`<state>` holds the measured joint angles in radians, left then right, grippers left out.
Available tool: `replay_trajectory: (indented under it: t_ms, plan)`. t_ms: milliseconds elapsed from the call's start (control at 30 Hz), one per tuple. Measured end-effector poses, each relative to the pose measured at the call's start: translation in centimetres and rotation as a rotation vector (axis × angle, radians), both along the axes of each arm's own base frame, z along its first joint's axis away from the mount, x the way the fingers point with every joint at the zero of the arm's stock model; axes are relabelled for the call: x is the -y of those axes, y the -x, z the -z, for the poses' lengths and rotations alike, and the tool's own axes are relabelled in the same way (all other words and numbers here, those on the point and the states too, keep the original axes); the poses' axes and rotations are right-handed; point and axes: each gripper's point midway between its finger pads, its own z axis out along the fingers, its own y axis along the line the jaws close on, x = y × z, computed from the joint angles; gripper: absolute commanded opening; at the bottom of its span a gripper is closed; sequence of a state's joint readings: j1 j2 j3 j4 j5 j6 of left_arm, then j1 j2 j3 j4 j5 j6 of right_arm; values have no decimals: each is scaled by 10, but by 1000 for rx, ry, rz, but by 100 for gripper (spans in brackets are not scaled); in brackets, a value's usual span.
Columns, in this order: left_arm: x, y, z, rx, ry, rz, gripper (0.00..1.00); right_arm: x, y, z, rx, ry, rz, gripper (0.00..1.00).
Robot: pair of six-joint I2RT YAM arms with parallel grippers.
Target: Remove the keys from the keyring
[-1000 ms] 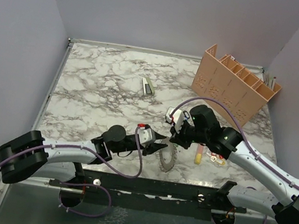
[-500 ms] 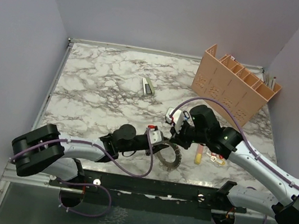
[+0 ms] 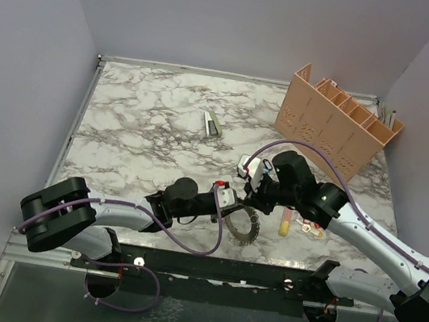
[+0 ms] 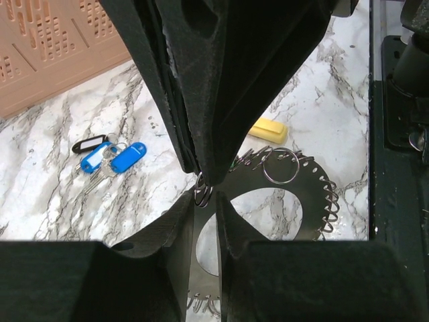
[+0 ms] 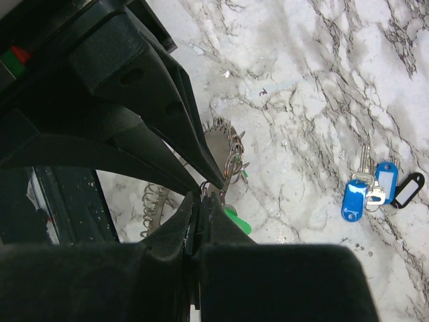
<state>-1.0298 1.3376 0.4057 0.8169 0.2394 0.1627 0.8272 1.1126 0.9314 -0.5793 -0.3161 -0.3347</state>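
The keyring [image 3: 241,227], a wide grey band with coiled wire on its rim, is held up near the table's near edge between both arms. In the left wrist view the keyring [image 4: 305,201] has its band between my left fingers [image 4: 179,231], and my left gripper [image 4: 204,201] is not yet shut on it. My right gripper [image 5: 199,198] is shut on a small split ring [image 4: 203,194] at the band's edge, right above the left fingertips. A green key head [image 5: 236,220] hangs beside it. A bunch of blue keys [image 5: 371,190] lies loose on the marble; it also shows in the left wrist view [image 4: 110,157].
A peach slotted rack [image 3: 339,119] stands at the back right. A small grey-green object [image 3: 212,124] lies mid-table. A yellow tag [image 3: 286,220] and a red-and-yellow bunch [image 3: 307,228] lie right of the ring. The black base rail [image 3: 221,272] runs just below the ring.
My left arm has moved right and its gripper is closing over the keyring's band. The ring shifted slightly. My right arm has stayed in place on the split ring.
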Motion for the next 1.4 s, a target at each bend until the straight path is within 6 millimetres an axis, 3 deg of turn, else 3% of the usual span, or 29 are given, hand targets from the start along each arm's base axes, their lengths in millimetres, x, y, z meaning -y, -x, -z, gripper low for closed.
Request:
replay_trajectory:
  t_ms: [300,433,633,1133,1400]
  plan:
    - [4,4,-5,6,11,31,24,0,1,0,-2,-2,-3,1]
    - [5,5,-6,7,15,41,11,-1,1,0,-4,-4,-4,1]
    - [5,4,-6,7,16,40,0,0,2,1,-11,1,-1,1]
    - [7,0,-10,-5,46,16,0,18,-11,-3,6,1,202,0]
    - [7,1,-7,-29,41,14,0,37,-23,9,-9,22,354,0]
